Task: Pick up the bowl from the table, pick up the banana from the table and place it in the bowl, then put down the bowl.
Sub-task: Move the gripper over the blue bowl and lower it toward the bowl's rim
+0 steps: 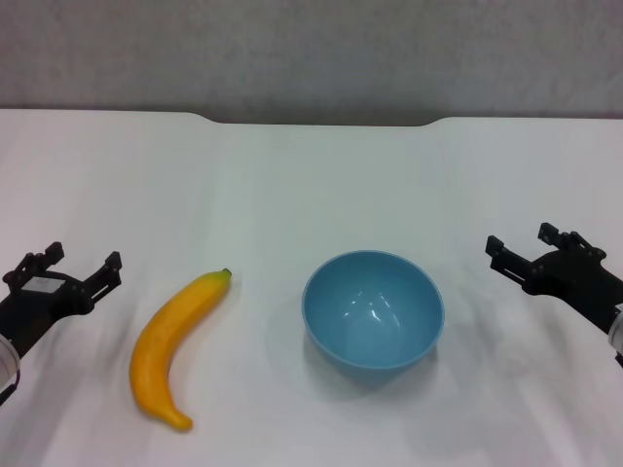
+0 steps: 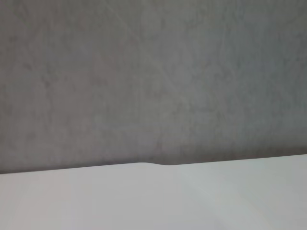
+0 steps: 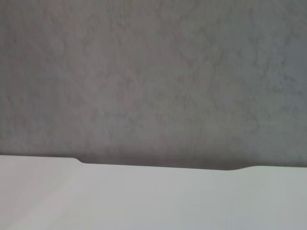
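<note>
The head view looks down on the table (image 1: 311, 165); both wrist views face its far edge and the wall (image 2: 153, 76).

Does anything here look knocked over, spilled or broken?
Nothing stands out. The bowl sits upright and empty on the table, the banana lies whole beside it, and both grippers, left and right, are open, apart from them.

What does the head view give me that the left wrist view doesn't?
Only the head view shows the banana, the empty bowl to its right, and both tools, left tool and right tool, open and apart from both. The left wrist view adds nothing of its own. Both show the table with its notched far edge and the grey wall behind.
</note>
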`<state>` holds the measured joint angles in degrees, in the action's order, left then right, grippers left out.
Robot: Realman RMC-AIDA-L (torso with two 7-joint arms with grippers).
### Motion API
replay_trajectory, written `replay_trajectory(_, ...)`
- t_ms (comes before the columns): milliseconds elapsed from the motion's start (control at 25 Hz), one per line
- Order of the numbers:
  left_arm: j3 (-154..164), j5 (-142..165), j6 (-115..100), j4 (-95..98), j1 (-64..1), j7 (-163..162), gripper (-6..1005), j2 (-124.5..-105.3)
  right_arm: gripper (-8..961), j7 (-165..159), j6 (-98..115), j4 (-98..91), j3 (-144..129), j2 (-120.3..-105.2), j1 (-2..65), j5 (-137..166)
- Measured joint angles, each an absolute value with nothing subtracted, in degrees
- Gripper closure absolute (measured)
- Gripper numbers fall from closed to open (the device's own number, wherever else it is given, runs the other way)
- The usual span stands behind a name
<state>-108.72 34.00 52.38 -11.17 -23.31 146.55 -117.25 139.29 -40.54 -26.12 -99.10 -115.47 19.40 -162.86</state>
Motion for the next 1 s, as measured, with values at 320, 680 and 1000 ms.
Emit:
replay_trajectory(320, -108.5, 34.0, 50.8, -11.2, -23.7, 146.2, 119, -117.32, 71, 138.3, -40.8, -25.9, -99.1, -115.57, 19.4, -162.9)
replay_trajectory(680, -108.4, 34.1, 51.4, -11.2, -23.9, 145.1, 120, -117.33, 79, 137.7, -40.8, -26.0, -99.5, -115.47, 19.5, -162.8)
replay_trajectory(1000, -101.3, 35.3, 50.7, -20.2, -20.5, 134.7, 121, -116.73, 86, 130.5, -39.4, -32.3, -99.3, -114.79, 18.7, -155.8)
